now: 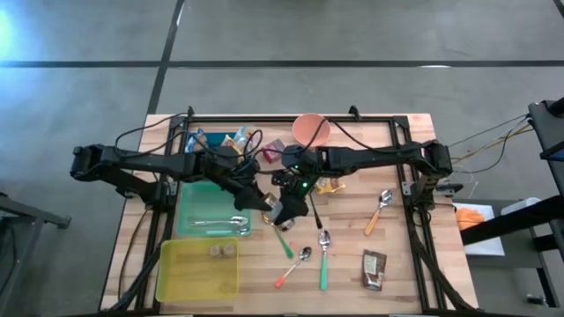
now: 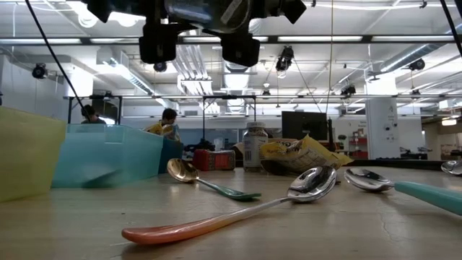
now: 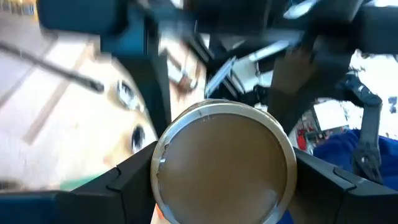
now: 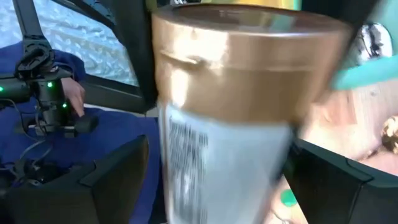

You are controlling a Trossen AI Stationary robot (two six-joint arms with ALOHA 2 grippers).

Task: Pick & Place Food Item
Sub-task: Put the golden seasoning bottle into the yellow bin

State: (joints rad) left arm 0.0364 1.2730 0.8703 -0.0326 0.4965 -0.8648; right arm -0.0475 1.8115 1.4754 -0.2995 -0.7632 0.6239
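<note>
Hanging in the air above the middle of the desk [image 1: 388, 255], just right of the teal bin [image 1: 198, 201], a jar [image 1: 280, 210] with a gold lid sits between both arms at once. The left claw [image 3: 221, 186] has a finger on each side of the lid, seen end-on, and looks to be holding the jar by that lid. The right claw [image 4: 217, 180] brackets the labelled body lower down, with its fingers [image 4: 118, 177] wide; whether they press the wall or stand just off it cannot be told. It reads as a hand-over in progress. The jar looks rigid, glass or hard plastic, so it will not give under the fingers, but the smooth round wall and metal lid are slippery, and a full jar would be fairly heavy for a pinch grip. The body below the lid's shoulder is probably the safest place to hold, fingers square across the widest part. A drop could crack it on the spoons [image 1: 323, 255] or desk below. The yellow bin [image 1: 181, 277] sits near the front left corner.
</note>
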